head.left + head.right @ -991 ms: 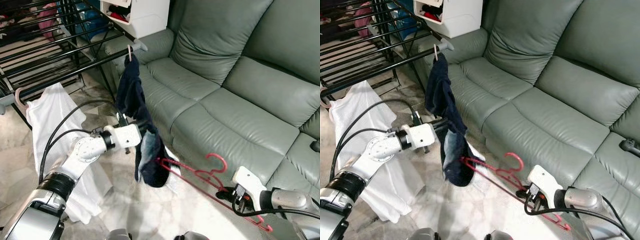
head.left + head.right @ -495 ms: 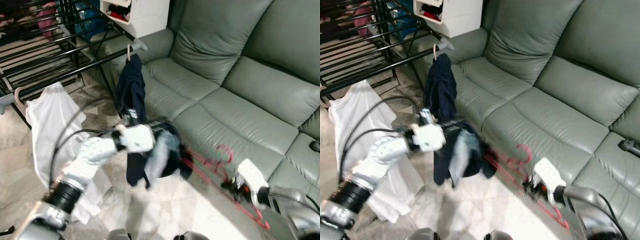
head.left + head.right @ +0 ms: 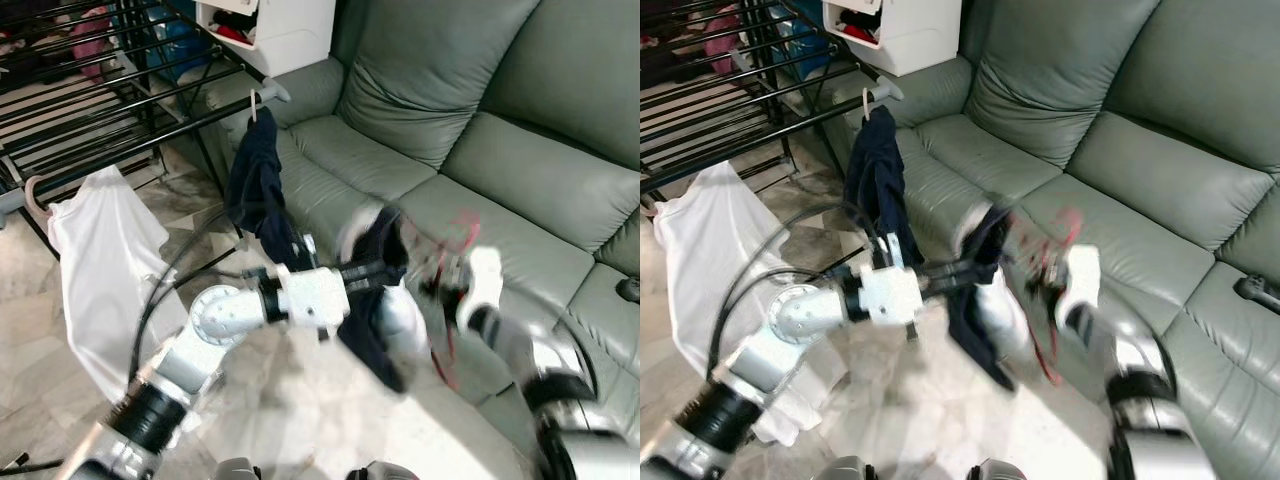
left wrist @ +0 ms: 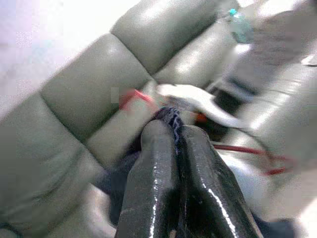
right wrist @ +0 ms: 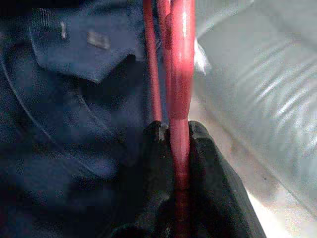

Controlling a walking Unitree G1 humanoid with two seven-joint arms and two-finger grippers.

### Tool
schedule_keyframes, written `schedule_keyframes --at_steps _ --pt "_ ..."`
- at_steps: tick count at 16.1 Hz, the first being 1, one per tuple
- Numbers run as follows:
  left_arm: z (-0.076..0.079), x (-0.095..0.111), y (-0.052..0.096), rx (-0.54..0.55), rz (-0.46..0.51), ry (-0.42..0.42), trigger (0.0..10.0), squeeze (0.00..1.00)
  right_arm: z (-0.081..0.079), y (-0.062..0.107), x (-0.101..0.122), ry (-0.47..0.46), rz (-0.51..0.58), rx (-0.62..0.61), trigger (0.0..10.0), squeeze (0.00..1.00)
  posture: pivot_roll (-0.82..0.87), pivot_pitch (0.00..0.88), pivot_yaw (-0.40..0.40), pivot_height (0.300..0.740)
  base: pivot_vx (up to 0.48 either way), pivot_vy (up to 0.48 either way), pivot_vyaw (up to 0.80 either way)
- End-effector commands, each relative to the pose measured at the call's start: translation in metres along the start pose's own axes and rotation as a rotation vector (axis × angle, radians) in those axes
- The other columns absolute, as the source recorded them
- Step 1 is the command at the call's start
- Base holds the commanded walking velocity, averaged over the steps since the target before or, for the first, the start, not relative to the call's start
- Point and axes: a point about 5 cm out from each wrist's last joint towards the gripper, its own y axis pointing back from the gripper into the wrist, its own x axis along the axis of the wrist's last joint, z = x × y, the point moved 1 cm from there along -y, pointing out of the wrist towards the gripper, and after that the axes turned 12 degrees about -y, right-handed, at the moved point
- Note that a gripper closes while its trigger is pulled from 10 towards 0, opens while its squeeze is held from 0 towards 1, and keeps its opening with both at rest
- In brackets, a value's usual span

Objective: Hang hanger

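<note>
Item, your left gripper: fingers pressed together on a fold of the dark garment, arm reaching across the middle of the scene in front of the sofa; you likely held the cloth this way to keep it spread while the hanger was worked into it. Item, your right gripper: fingers clamped tight on a bar of the red hanger, at the right of the scene and just beside the garment; the wrist view showed the dark cloth lying right against the hanger's thin red bars, so the grip seemed meant to steady the frame at the garment. Both head views were blurred here, and whether the hanger sat inside the garment could not be told. Item, drying rack: black rails at the far left, well apart from both grippers. On its near rail hung another dark garment by a pale hook, and further left a white shirt. Judgement: the hanger was in hand over the sofa's front edge, not yet on the rail; the free stretch of rail between the two hung pieces looked the likely place for it.
</note>
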Motion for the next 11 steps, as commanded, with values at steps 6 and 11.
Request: schedule_keyframes --at_steps 6,11 --pt "0.018 -0.017 0.010 -0.136 -0.098 -0.106 10.0 0.00 -0.036 0.007 0.088 -0.318 0.372 0.163 10.0 0.00 0.00 0.000 -0.031 0.740 0.000 0.000 0.00" --pt "0.026 -0.068 0.033 -0.200 -0.394 -0.273 10.0 0.00 -0.045 0.027 0.086 -0.263 0.295 0.349 10.0 0.00 -0.01 0.000 -0.025 0.740 0.000 0.000 0.00"
